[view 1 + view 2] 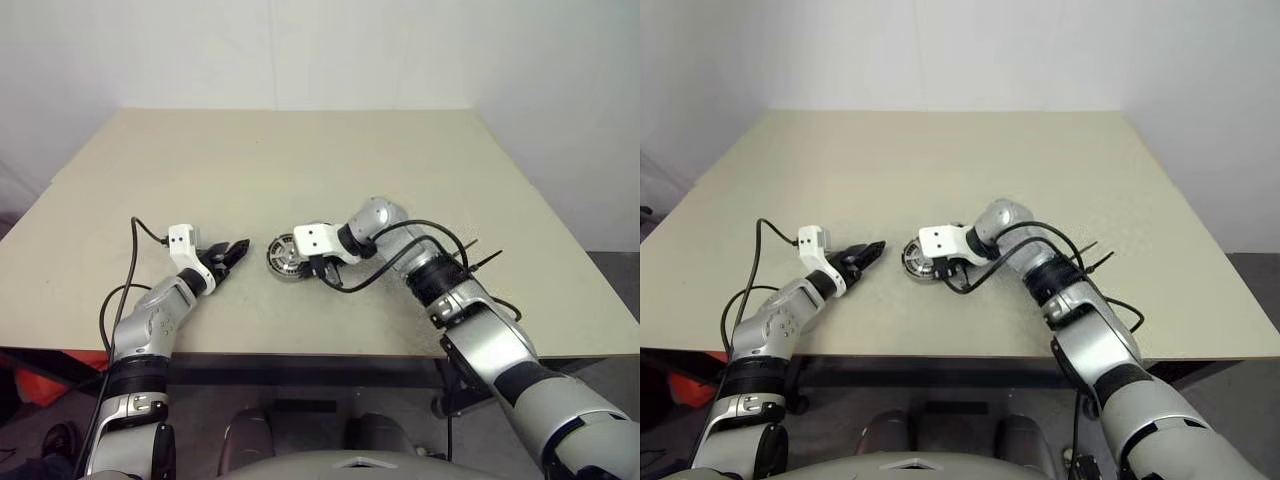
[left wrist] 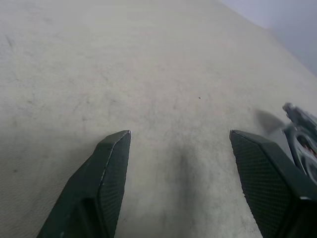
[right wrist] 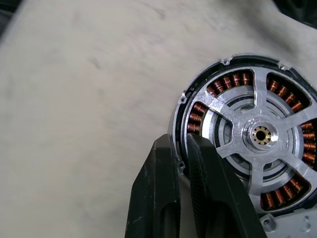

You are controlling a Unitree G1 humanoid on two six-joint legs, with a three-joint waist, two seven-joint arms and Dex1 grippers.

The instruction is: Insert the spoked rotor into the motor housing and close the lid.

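Rotor [image 3: 257, 136] seated inside motor housing [image 3: 184, 106], just past right gripper [image 3: 182, 163], fingers pinched together at housing rim. Left gripper [image 1: 235, 250] spread wide, empty, near housing on table [image 1: 300, 160].

Even, soft overhead light; faint shadows; slight wrist-view blur.

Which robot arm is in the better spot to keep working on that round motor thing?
The right. Its end effector is shut, seemingly pinching the rim of the motor housing, with the spoked rotor seated inside. The left end effector hangs open over the table, apart from it.
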